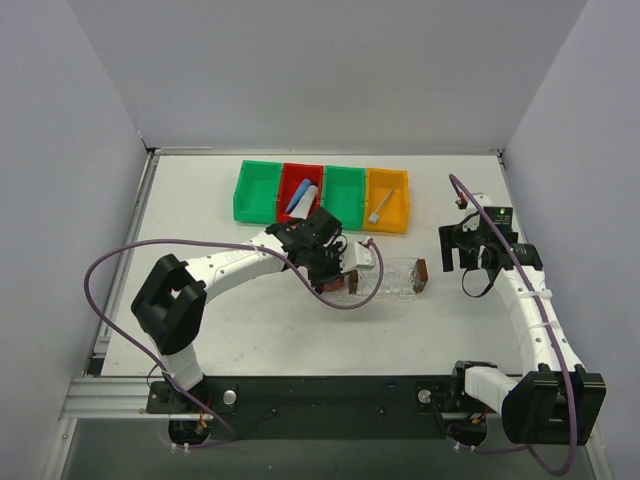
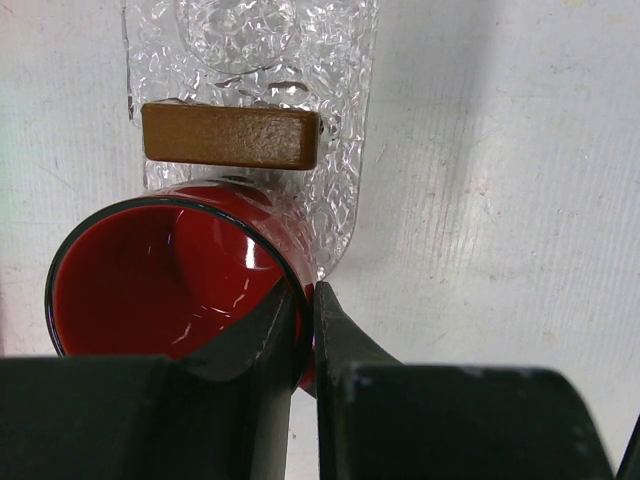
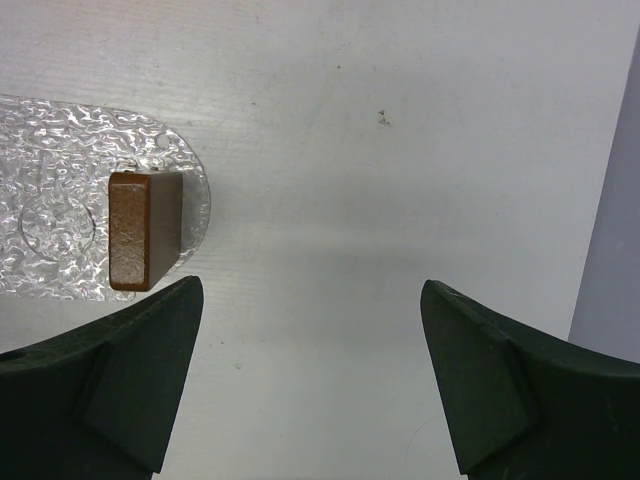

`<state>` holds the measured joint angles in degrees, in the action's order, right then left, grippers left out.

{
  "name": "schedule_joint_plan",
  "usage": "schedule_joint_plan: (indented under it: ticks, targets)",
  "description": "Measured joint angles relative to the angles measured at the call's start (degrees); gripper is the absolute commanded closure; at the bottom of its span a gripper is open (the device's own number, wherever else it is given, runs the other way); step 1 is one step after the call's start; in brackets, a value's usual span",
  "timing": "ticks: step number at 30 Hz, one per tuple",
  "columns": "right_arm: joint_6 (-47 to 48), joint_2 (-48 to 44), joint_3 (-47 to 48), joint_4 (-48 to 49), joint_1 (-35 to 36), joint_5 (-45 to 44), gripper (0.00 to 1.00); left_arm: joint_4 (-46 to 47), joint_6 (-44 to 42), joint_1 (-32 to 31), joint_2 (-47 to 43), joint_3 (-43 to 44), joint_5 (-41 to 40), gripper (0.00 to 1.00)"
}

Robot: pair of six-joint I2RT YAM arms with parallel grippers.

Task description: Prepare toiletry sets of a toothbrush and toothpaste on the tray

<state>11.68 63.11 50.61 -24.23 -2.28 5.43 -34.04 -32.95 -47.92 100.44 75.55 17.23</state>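
Note:
The clear tray (image 1: 395, 275) lies mid-table with a brown wooden block at each short end. My left gripper (image 1: 333, 272) is at its left end, shut on the rim of a red cup (image 2: 150, 290); one finger is inside the cup and one outside (image 2: 308, 297). The cup sits just short of the near block (image 2: 230, 137), overlapping the tray's rounded end (image 2: 270, 50). The toothpaste, a blue tube (image 1: 297, 199) and a white one (image 1: 309, 193), lies in the red bin. The toothbrush (image 1: 381, 208) lies in the orange bin. My right gripper (image 1: 458, 250) hangs open and empty, right of the tray (image 3: 50, 150).
Four bins stand in a row at the back: green (image 1: 258, 190), red (image 1: 288, 180), green (image 1: 344, 190), orange (image 1: 400, 210). The tray's right block (image 3: 145, 230) is left of my right gripper (image 3: 310, 290). A grey wall runs close on the right.

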Motion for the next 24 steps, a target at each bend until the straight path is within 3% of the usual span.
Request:
schedule_joint_plan:
  ticks: [24]
  targets:
    - [0.02, 0.00, 0.00, 0.02, -0.04, 0.17, 0.15, -1.07, -5.88, 0.02, 0.09, -0.72, 2.10, 1.00]
